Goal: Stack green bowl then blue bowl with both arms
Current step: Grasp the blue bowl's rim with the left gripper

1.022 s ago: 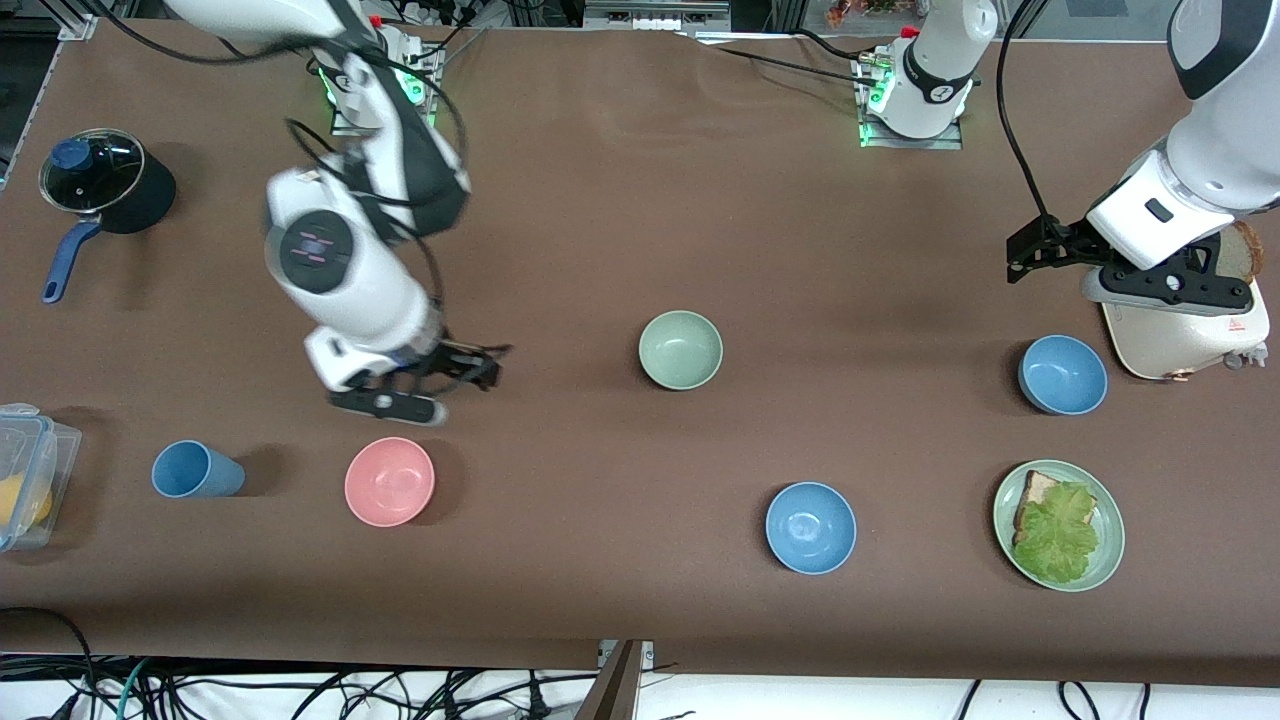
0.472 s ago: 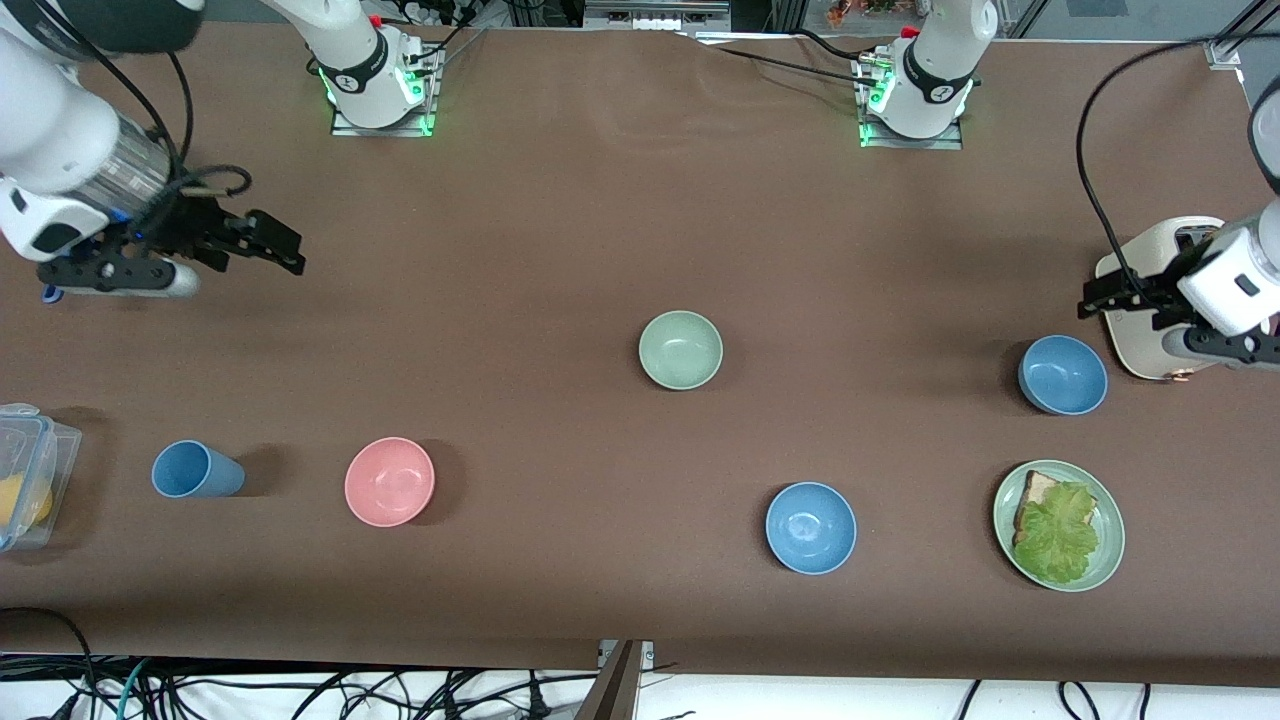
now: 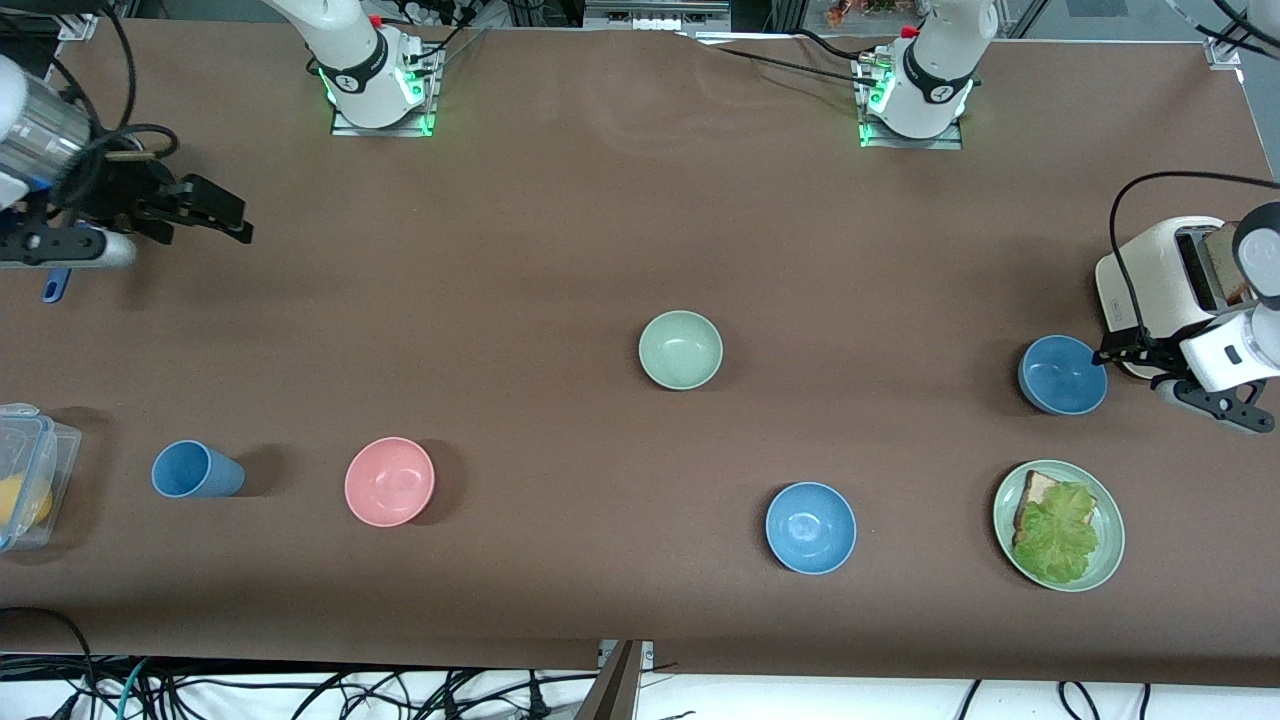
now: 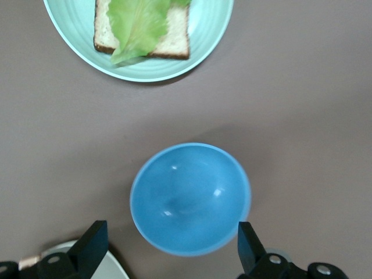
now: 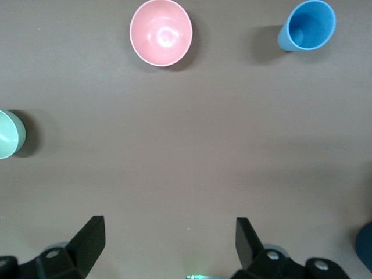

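Both grippers hang over the ends of the desk (image 3: pixel 560 230), jaws spread, holding nothing.

We see the left gripper (image 3: pixel 1125 352) just beside the blue bowl (image 3: pixel 1062 374) at the left arm's end; in the left wrist view that bowl (image 4: pixel 190 198) sits between the two spread fingers (image 4: pixel 93 247). The green plate (image 4: pixel 200 49) with bread and lettuce lies near it. The right gripper (image 3: pixel 205 208) is over the right arm's end, jaws wide, well apart from every bowl. The green bowl (image 3: pixel 680 349) stands mid-desk, between the two grippers. A second blue bowl (image 3: pixel 810 527), the pink bowl (image 3: pixel 389 481) and the blue cup (image 3: pixel 190 469) sit apart, unstacked.
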